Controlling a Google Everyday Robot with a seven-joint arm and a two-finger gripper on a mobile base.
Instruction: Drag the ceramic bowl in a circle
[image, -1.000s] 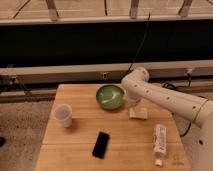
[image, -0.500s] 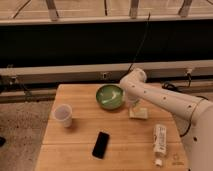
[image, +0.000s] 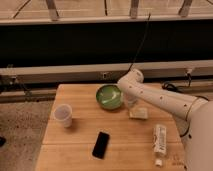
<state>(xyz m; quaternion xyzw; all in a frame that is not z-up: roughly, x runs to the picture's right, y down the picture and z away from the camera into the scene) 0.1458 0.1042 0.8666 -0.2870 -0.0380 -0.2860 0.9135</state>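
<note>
The ceramic bowl (image: 109, 96) is round, shallow and glossy green with a pale streak inside. It sits on the wooden table (image: 80, 150) toward the back middle. My white arm reaches in from the right, and its gripper (image: 128, 101) is down at the bowl's right rim, mostly hidden behind the arm's wrist.
A small translucent white cup (image: 63, 115) stands at the left. A black phone (image: 101, 144) lies near the front middle. A pale sponge-like block (image: 138, 113) lies right of the bowl. A white tube (image: 159, 139) lies at the right. A dark wall and rail run behind.
The arm's wrist has shifted slightly left and toward the bowl's rim. The bowl has barely moved.
</note>
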